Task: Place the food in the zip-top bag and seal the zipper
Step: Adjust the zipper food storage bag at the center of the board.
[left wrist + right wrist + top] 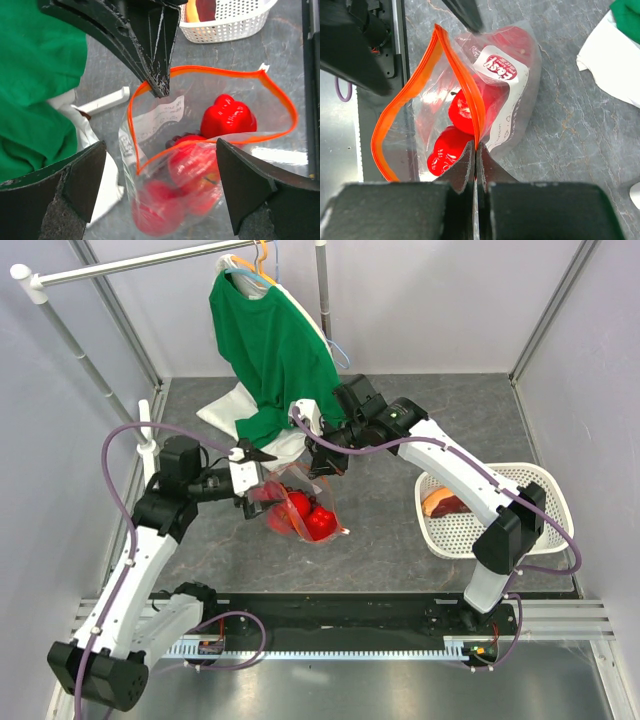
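Note:
The clear zip-top bag (pixel 300 508) lies mid-table with its mouth open. Its orange-red zipper (pixel 225 71) forms a wide loop. Inside are a red bell pepper (pixel 227 117), red apples (pixel 192 165) and something dark, perhaps grapes (pixel 173 141). My right gripper (pixel 476 150) is shut on the zipper strip (pixel 402 100) and holds that edge up; its fingers (pixel 155 60) show in the left wrist view. My left gripper (pixel 160 190) is wide open, one finger on each side of the bag's lower part, not touching it. The pepper (pixel 442 152) and an apple (pixel 462 107) show through the plastic.
A white basket (pixel 530 485) stands at the right with a brownish-red food piece (pixel 447 504) in it. A green shirt (pixel 270 350) hangs on a rack at the back, over a white cloth bundle (pixel 232 412). A small white bar (pixel 105 102) lies by the cloth.

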`<state>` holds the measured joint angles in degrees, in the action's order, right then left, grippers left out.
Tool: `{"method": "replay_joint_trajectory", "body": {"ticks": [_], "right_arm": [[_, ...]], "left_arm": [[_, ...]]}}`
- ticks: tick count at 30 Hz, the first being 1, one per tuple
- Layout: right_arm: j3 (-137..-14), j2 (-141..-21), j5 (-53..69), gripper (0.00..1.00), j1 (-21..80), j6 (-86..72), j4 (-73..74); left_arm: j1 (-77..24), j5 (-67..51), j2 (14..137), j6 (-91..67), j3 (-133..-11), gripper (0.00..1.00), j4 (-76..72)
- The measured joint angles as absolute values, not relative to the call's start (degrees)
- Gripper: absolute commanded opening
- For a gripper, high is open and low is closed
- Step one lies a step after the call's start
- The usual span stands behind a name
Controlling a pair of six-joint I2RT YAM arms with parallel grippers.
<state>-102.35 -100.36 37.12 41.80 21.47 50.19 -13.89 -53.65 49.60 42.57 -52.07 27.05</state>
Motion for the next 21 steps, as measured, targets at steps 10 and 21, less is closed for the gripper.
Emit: {"method": "replay_joint_trajectory", "body": {"ticks": [10,21], "right_arm": [[-102.3,-100.4,38.2,0.00,42.2,22.8,50.2],[-102.3,-100.3,36.8,0.68,42.0,22.7,50.1]], "left_arm": [[-14.0,-57.8,54.7,48.7,-50.8,0.43,21.6],[-13.8,-57.4,56.6,44.0,-50.8,0.02,20.8]]}}
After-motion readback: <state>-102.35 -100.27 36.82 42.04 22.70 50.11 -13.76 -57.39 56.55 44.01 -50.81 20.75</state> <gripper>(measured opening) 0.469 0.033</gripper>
